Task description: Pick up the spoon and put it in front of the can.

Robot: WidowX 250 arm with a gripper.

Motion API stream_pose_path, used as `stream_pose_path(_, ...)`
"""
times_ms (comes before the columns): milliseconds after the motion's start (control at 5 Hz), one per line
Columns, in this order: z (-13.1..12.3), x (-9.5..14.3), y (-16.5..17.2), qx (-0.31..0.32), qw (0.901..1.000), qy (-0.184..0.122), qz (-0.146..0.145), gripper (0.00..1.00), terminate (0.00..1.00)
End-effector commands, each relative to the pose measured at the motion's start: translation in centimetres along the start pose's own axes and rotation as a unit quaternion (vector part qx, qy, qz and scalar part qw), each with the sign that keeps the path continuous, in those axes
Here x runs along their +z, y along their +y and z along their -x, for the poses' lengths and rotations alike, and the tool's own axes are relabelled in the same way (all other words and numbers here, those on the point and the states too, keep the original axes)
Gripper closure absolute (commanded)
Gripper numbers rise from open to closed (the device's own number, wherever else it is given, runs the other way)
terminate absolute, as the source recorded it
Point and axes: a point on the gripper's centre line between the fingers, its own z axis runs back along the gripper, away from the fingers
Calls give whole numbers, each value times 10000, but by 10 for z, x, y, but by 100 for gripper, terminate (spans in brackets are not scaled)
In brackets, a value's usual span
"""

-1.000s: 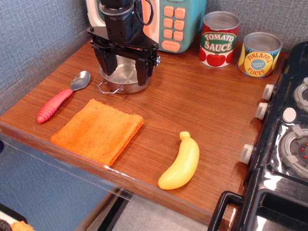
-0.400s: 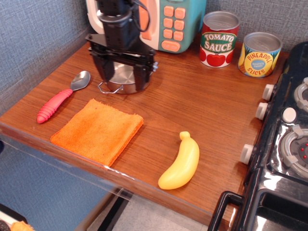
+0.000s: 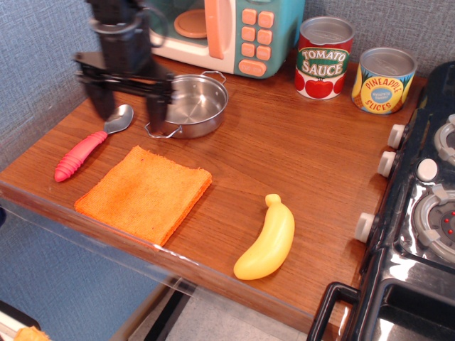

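The spoon (image 3: 91,144) has a red-pink ribbed handle and silver bowl. The can (image 3: 323,58) is red with a white-green label. The cloth (image 3: 144,192) is orange, the banana (image 3: 266,239) yellow, the pot (image 3: 190,105) silver, the counter (image 3: 298,163) brown wood-grain.

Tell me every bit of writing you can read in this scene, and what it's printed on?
"TOMATO SAUCE": on the red tomato sauce can.
"PINEAPPLE SLICES": on the yellow pineapple slices can; the small print in its blue centre is too blurred to read.
The toy microwave has orange buttons with no readable marks.
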Motion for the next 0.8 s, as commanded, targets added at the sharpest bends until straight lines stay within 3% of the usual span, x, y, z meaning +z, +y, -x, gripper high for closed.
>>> stream_pose_path(0,10,-13,60,45,9983,183,-555,0,0)
stream_pose_path(600,-1,-47,59,91,9989,143,-427,0,0)
